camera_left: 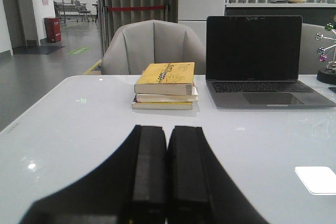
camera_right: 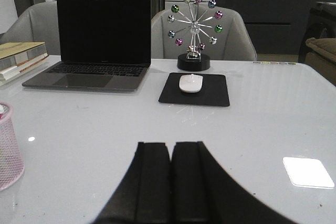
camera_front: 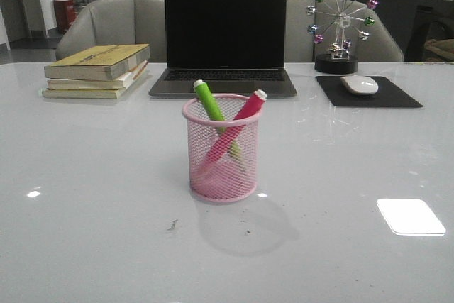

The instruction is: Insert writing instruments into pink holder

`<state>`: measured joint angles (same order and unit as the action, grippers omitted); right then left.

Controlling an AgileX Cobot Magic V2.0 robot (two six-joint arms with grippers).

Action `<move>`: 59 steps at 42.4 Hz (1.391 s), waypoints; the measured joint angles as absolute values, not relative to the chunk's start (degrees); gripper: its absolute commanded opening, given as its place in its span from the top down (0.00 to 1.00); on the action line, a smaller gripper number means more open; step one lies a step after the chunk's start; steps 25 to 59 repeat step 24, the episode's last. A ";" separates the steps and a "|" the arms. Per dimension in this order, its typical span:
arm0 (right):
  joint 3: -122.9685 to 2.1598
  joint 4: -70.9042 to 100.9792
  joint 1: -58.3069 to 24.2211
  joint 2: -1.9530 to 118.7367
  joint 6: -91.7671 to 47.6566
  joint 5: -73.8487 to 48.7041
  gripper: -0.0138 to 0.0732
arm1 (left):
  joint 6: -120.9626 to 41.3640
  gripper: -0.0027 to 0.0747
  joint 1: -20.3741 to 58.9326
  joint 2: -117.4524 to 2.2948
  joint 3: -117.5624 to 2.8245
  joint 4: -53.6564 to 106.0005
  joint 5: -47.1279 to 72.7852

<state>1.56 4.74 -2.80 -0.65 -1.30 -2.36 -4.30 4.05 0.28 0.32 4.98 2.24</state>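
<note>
The pink wire-mesh holder [camera_front: 222, 168] stands upright in the middle of the table. A lime green marker [camera_front: 210, 103] and a magenta marker [camera_front: 245, 114] lean crossed inside it, their white ends above the rim. An edge of the holder [camera_right: 7, 150] shows in the right wrist view. Neither arm appears in the front view. My left gripper [camera_left: 167, 129] is shut with nothing between its fingers, facing the books. The right gripper [camera_right: 171, 145] is shut and empty too, well to the right of the holder.
A stack of books [camera_front: 98, 69] lies at the back left. An open laptop [camera_front: 224, 40] sits behind the holder. A white mouse [camera_front: 360, 84] rests on a black pad [camera_front: 367, 92], with a ferris-wheel ornament [camera_front: 339, 26] behind. Grey chairs stand beyond the table.
</note>
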 measured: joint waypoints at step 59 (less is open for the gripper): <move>1.56 4.87 -1.47 -0.65 -1.35 -2.01 0.78 | -4.30 0.85 4.05 0.28 0.32 4.98 2.24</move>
